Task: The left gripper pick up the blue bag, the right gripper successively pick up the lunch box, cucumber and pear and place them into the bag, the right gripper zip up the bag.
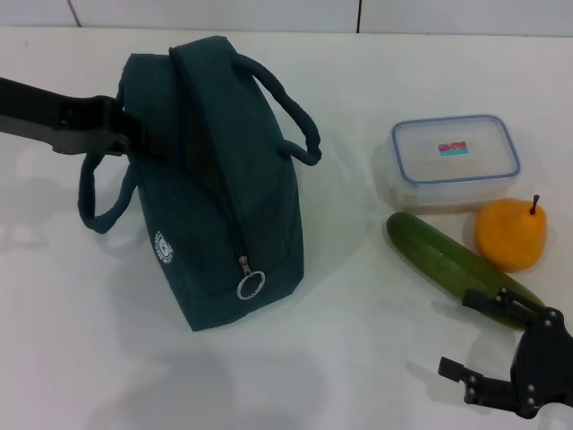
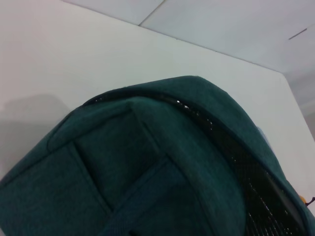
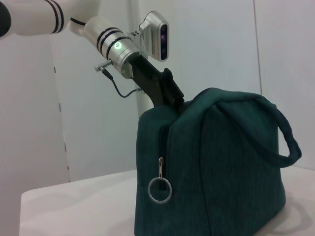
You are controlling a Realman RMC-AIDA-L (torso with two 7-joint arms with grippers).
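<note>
At the head view's lower right the open right gripper [image 1: 483, 345] hovers by the long green cucumber [image 1: 452, 258], nothing packed, while the left gripper [image 1: 134, 134], grip unclear, meets the zipped teal fabric bag [image 1: 224, 179] at centre-left.

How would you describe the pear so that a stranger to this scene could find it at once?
Start at the big dark green bag standing on the white table, then look to the robot's right, where three items sit together. The pear lies nearest that edge, touching the cucumber, just in front of the clear lunch box. It alone is round and orange-yellow, with a short dark stem.
</note>
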